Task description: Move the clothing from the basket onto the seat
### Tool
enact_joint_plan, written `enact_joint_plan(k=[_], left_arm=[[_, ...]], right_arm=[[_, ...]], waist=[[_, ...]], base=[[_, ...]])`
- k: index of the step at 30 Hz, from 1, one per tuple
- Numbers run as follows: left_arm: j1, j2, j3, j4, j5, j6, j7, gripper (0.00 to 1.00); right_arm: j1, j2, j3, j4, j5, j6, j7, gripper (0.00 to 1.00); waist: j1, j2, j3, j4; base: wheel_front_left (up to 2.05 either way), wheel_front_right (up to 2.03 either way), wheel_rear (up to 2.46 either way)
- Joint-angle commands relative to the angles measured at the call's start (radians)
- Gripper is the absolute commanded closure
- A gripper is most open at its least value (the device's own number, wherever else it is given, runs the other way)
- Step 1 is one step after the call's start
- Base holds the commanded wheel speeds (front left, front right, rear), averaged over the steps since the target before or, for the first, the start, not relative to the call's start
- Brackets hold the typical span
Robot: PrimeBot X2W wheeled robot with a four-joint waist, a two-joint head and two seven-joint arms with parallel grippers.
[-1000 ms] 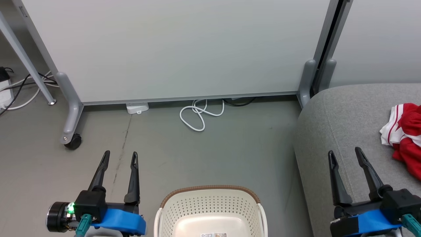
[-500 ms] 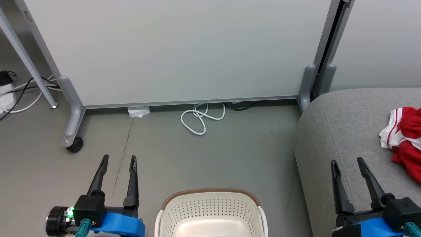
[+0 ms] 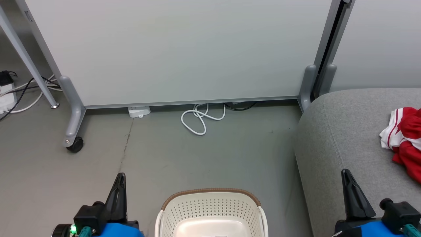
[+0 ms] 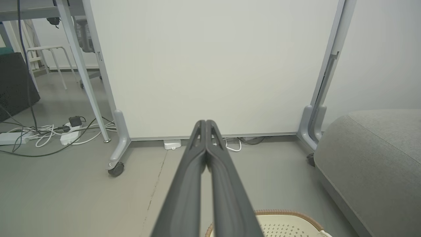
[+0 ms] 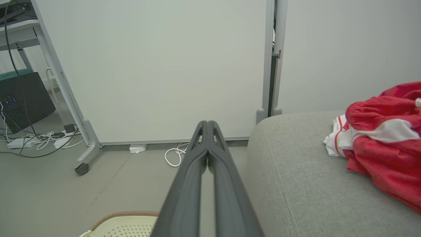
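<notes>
Crumpled red-and-white striped clothing (image 3: 406,141) lies on the grey seat (image 3: 345,131); our left end effector (image 3: 120,176) and right end effector (image 3: 345,172) are closed, empty.

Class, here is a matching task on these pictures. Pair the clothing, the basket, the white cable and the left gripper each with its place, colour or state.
Column A
1. clothing
2. basket
3. white cable
4. left gripper

Column B
a. jaws shut
b. looped at the foot of the white panel
c. lying on the grey seat
d. cream-white with a brown rim

Pairs: 1-c; 2-d; 3-b; 4-a
</notes>
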Motion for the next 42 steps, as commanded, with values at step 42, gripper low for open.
enact_joint_plan(k=[42], left_arm=[[-0.078,-0.040,0.144,-0.012,-0.689,-0.078,0.170,1.00]], right_arm=[[-0.090,-0.005,-0.021,0.035,0.720,0.000,0.171,1.00]], waist=[[-0.0001,-0.0001,0.012,-0.035]], base=[[0.00,0.00,0.00]])
